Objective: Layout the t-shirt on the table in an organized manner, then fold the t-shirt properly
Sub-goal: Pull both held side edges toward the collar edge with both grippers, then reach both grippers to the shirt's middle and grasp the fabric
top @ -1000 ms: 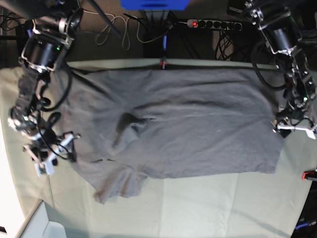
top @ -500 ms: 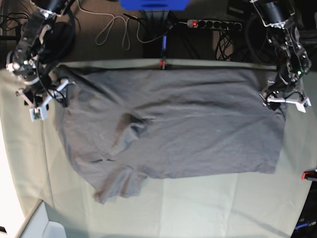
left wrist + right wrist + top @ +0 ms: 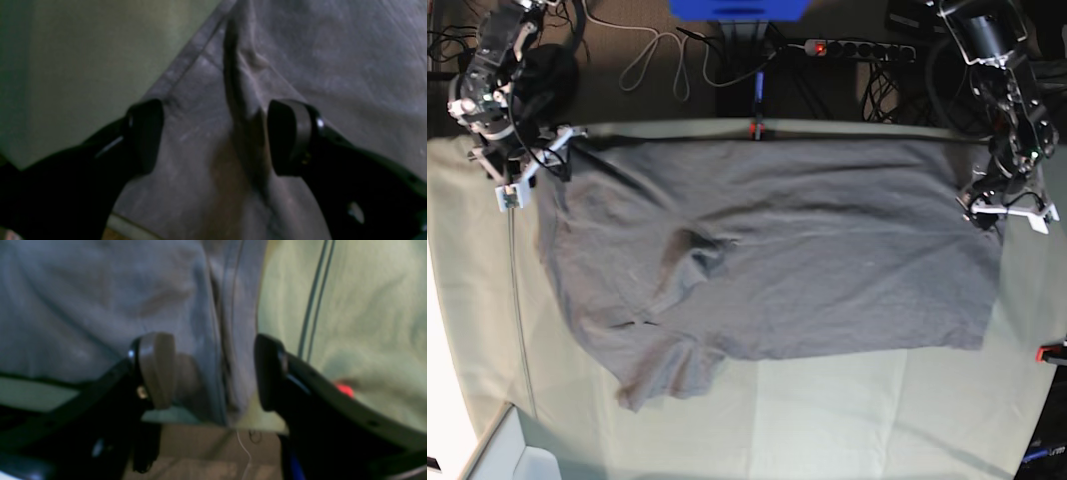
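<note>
Both wrist views are blurred — you can't make out whether any pad touches cloth. Your t-shirt (image 3: 767, 250) lies spread on the table (image 3: 847, 420), one sleeve crumpled at the near side. Each arm reaches down to a far corner. Left gripper (image 3: 213, 136) — jaws wide, straddling a raised fold by the hem. Right gripper (image 3: 213, 370) — parted around the shirt's edge, nothing visibly clamped.

Both wrist views dim and blurred; base view sharper
</note>
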### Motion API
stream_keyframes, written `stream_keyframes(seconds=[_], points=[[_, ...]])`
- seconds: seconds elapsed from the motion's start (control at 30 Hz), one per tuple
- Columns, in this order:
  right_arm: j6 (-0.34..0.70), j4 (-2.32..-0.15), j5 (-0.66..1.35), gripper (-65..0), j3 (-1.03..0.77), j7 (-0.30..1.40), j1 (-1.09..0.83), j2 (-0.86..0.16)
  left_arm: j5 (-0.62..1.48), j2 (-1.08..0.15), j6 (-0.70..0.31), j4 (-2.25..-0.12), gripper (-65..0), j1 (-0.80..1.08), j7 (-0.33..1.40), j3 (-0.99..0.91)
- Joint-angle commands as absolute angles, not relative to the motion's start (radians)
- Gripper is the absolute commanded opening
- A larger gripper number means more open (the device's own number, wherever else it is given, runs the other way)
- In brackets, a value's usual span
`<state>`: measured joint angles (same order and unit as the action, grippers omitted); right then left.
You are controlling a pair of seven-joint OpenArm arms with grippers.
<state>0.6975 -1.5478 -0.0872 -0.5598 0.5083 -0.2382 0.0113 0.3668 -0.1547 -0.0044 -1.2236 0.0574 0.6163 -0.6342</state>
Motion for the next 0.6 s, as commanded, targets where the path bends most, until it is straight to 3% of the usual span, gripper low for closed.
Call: stream_keyframes(seconds=[0.0, 0.2, 0.3, 0.57], points=[[0.698, -1.535, -0.081, -39.4, -0.562, 0.498, -0.237, 0.001, 0.367, -0.163, 0.001, -1.225, -17.3, 0.054, 0.634, -0.636], [0.698, -1.458, -0.081, -57.7, -0.567, 0.498, -0.199, -0.024, 0.367, -0.163, -0.001, -1.225, -17.3, 0.054, 0.634, -0.636], [0.698, -1.461, -0.081, -63.5, -0.567, 0.498, -0.196, -0.036, 0.367, -0.163, -0.001, -1.225, -17.3, 0.056, 0.634, -0.636], [0.698, -1.463, -0.082, -61.5, -0.562, 0.498, -0.171, -0.054, 0.367, -0.163, -0.001, -1.218, -17.3, 0.056, 0.634, -0.636]])
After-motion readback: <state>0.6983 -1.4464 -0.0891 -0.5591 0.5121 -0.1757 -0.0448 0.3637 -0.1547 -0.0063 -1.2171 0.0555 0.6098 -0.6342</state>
